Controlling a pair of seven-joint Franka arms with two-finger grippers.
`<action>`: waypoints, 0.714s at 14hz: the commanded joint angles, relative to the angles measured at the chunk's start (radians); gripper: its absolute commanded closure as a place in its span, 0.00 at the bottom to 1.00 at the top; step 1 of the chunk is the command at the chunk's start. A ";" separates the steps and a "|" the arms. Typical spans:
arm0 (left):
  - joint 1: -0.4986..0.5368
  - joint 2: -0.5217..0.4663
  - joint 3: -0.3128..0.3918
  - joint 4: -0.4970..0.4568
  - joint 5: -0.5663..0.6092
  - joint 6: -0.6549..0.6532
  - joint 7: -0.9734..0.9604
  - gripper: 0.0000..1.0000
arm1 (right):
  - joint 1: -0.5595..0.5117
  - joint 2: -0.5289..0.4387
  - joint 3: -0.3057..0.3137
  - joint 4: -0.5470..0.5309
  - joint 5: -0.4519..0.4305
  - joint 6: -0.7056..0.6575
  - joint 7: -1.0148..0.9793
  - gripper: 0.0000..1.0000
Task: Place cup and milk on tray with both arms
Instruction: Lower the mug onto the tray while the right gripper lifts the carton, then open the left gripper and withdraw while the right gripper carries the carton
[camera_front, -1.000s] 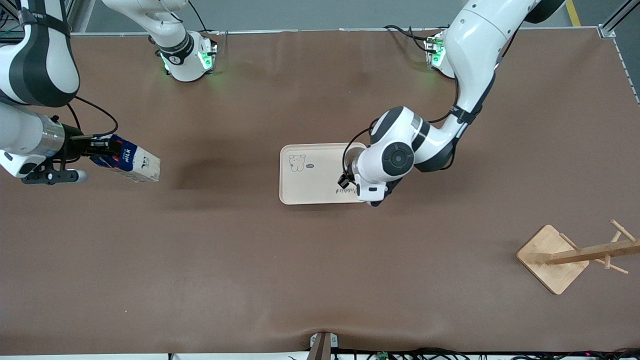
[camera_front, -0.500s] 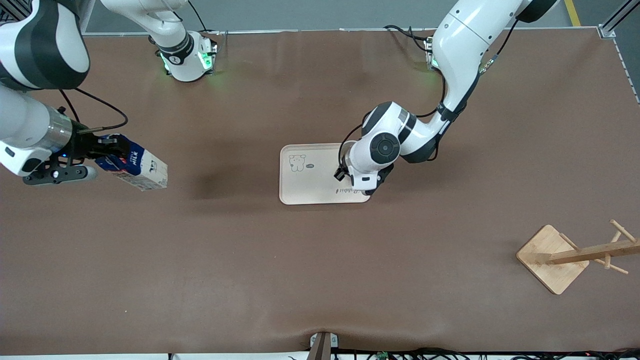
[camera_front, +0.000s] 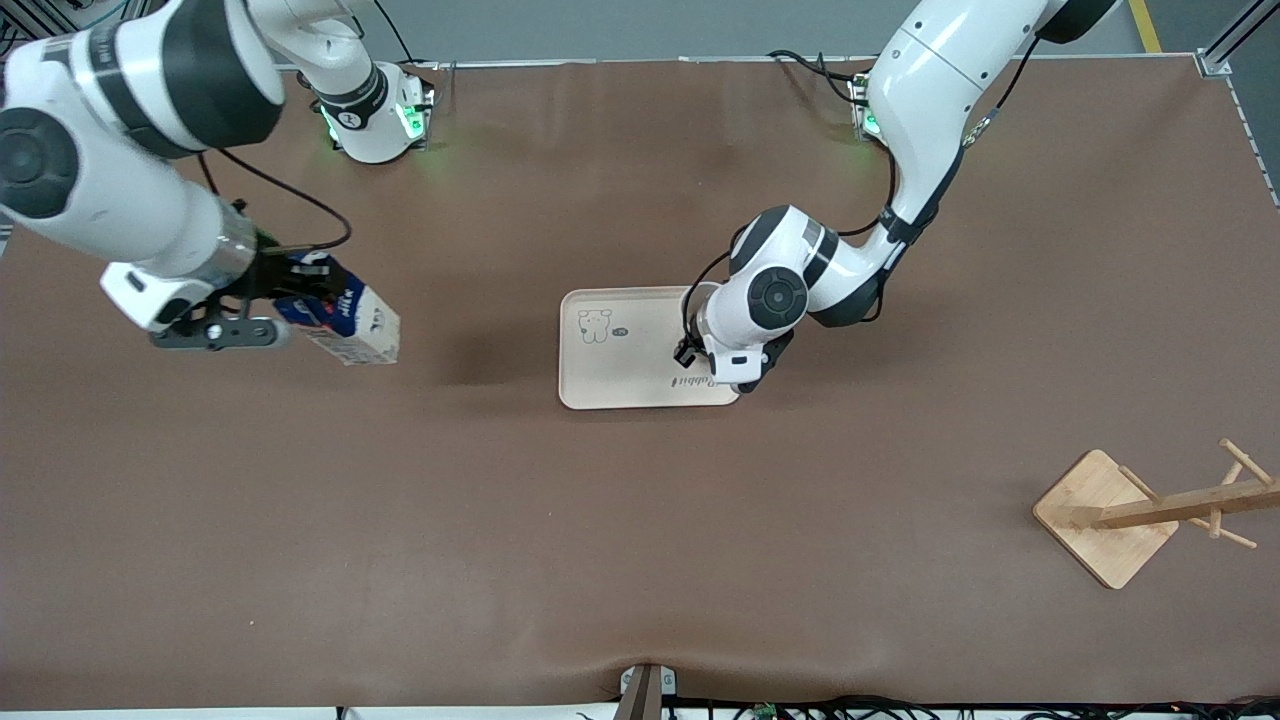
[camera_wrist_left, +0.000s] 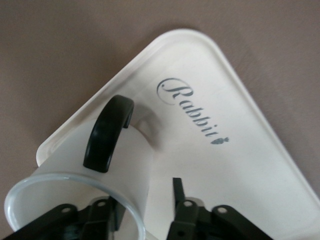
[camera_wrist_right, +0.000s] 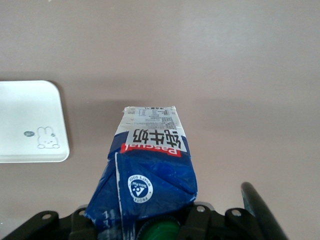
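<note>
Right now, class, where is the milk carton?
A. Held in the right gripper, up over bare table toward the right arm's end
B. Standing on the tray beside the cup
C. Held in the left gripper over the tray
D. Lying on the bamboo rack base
A. The right gripper is shut on the milk carton by its top, over the brown table, well short of the tray, where the cup already sits.

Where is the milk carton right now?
The milk carton is held in the right gripper, up over bare table toward the right arm's end, not yet over the tray.
</note>
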 joint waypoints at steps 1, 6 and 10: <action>0.001 -0.096 0.025 0.024 0.063 -0.097 -0.021 0.00 | 0.066 0.044 -0.008 0.033 0.009 -0.017 0.029 1.00; 0.091 -0.147 0.029 0.203 0.209 -0.370 0.035 0.00 | 0.213 0.114 -0.010 0.057 0.073 0.031 0.225 1.00; 0.220 -0.171 0.029 0.320 0.209 -0.502 0.246 0.00 | 0.338 0.234 -0.010 0.131 0.064 0.052 0.384 1.00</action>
